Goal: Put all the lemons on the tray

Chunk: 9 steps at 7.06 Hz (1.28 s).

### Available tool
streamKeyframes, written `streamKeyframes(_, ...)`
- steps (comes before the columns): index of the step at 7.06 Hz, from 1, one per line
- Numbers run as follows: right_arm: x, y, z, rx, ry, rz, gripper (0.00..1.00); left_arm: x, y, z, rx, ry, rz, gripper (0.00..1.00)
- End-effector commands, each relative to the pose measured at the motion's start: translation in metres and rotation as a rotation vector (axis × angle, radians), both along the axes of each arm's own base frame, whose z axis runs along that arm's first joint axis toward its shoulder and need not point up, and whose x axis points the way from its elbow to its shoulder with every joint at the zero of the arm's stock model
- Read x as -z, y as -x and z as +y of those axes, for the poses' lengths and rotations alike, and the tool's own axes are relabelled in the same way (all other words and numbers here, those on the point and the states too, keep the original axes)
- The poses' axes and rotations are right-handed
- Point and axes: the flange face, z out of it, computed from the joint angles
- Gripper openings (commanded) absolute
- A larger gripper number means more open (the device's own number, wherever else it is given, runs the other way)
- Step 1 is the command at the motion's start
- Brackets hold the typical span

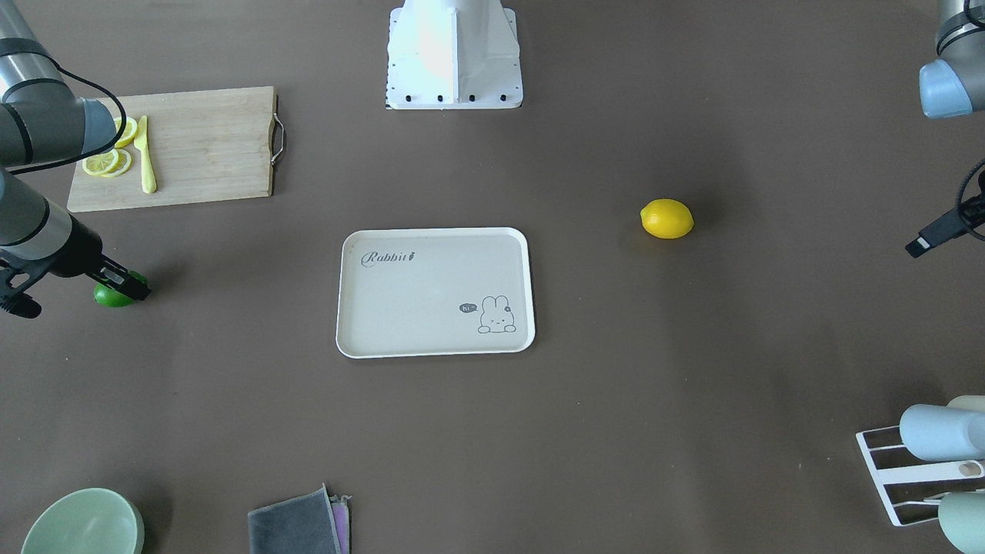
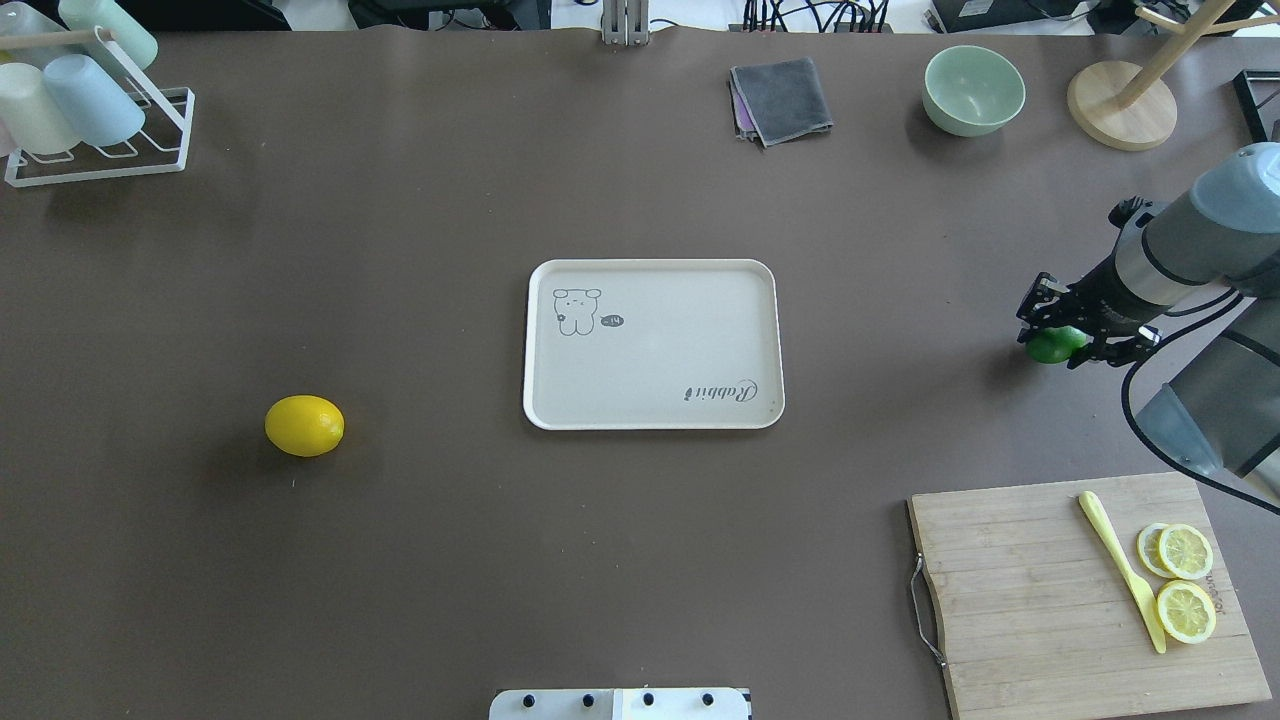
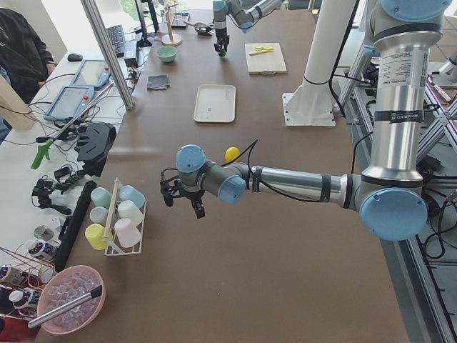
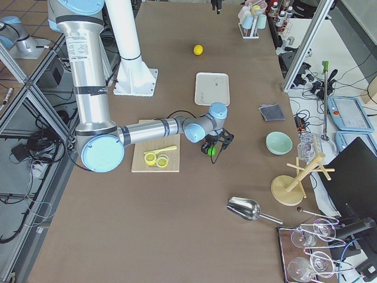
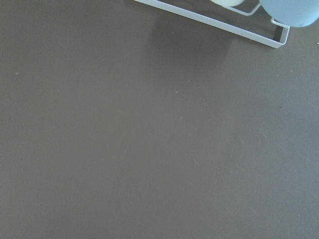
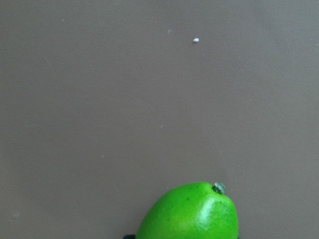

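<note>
The green lemon [image 2: 1052, 347] is at the table's right side, between the fingers of my right gripper [image 2: 1062, 330], which is closing on it close to the table top. It also shows in the front view [image 1: 114, 297] and at the bottom of the right wrist view [image 6: 192, 214]. The yellow lemon [image 2: 304, 425] lies alone on the table, left of the tray [image 2: 760, 345]. The cream tray with its bunny print is bare, at the table's middle. My left gripper [image 3: 182, 200] hovers far from both lemons, near the cup rack; I cannot tell if it is open.
A wooden cutting board [image 2: 1020, 600] with lemon slices [image 2: 1185, 580] and a yellow knife [image 2: 1120, 570] lies near my right arm. A cup rack [image 2: 90, 120], a grey cloth [image 2: 782, 98], a green bowl [image 2: 973, 90] and a wooden stand [image 2: 1120, 105] line the far edge.
</note>
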Motion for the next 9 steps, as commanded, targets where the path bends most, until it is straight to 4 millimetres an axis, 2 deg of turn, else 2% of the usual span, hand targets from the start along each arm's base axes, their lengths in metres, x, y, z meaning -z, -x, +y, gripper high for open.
streamKeyframes(1, 0.019, 0.000, -0.003, -0.001, -0.015, -0.020, 0.00, 0.000, 0.000, 0.000, 0.001, 0.002, 0.001, 0.98)
streamKeyframes(2, 0.046, -0.001, 0.000, -0.001, -0.025, -0.029, 0.00, 0.001, -0.013, 0.001, -0.004, 0.023, 0.004, 0.98)
streamKeyframes(3, 0.077, 0.000, -0.002, -0.001, -0.028, -0.032, 0.00, 0.029, -0.039, -0.016, 0.019, 0.045, 0.024, 0.98)
streamKeyframes(4, 0.105, 0.007, -0.008, 0.001, -0.024, -0.029, 0.00, 0.067, -0.064, -0.035, 0.065, 0.080, 0.056, 0.98)
streamKeyframes(5, 0.121, 0.015, -0.008, -0.012, -0.008, -0.035, 0.00, 0.089, -0.098, -0.029, 0.076, 0.122, 0.070, 0.98)
streamKeyframes(7, 0.144, 0.031, 0.000, -0.009, -0.014, -0.059, 0.00, 0.133, -0.171, 0.010, 0.136, 0.196, 0.063, 0.98)
streamKeyframes(8, 0.145, 0.036, 0.002, 0.000, -0.016, -0.059, 0.00, 0.144, -0.193, 0.025, 0.162, 0.249, 0.067, 0.98)
streamKeyframes(9, 0.150, 0.039, 0.002, -0.009, -0.009, -0.063, 0.00, 0.154, -0.205, 0.035, 0.193, 0.317, 0.079, 0.98)
